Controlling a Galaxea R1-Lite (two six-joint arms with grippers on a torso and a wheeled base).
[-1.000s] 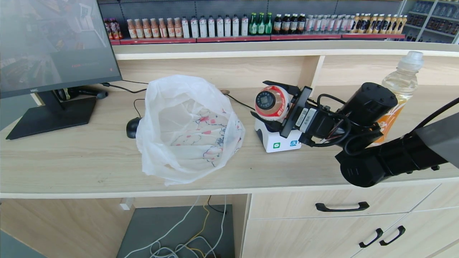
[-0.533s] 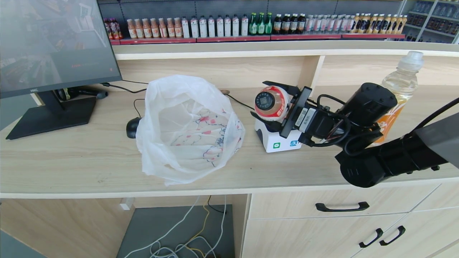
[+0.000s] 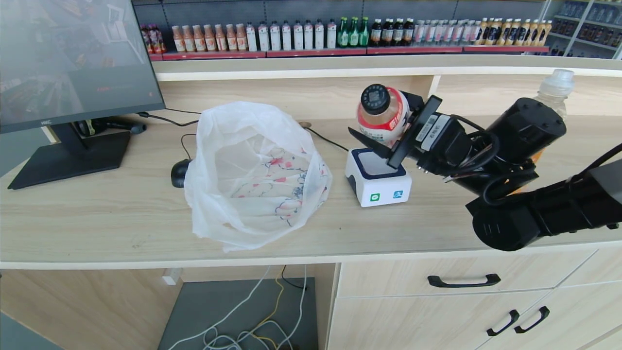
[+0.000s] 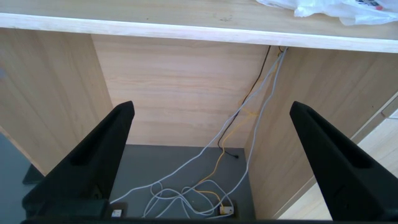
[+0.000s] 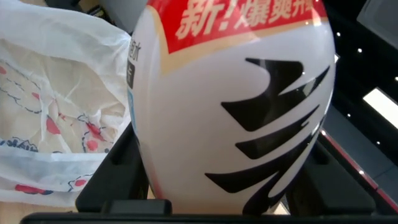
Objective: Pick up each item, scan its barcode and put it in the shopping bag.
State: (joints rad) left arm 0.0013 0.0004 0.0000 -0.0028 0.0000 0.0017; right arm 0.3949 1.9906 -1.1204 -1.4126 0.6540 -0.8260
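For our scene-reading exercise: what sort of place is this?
Probably a shop checkout counter: shelves of bottled drinks stand behind it, a scanner and an open shopping bag sit on it, and the right gripper holds a bottle above the scanner.

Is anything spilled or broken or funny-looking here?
Nothing looks spilled or broken. The right gripper holds the bottle tilted above the scanner, the shopping bag sits open and crumpled, and only the cables under the counter look tangled.

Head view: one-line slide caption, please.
Right gripper holds a bottle above the scanner, beside the open shopping bag on the counter.
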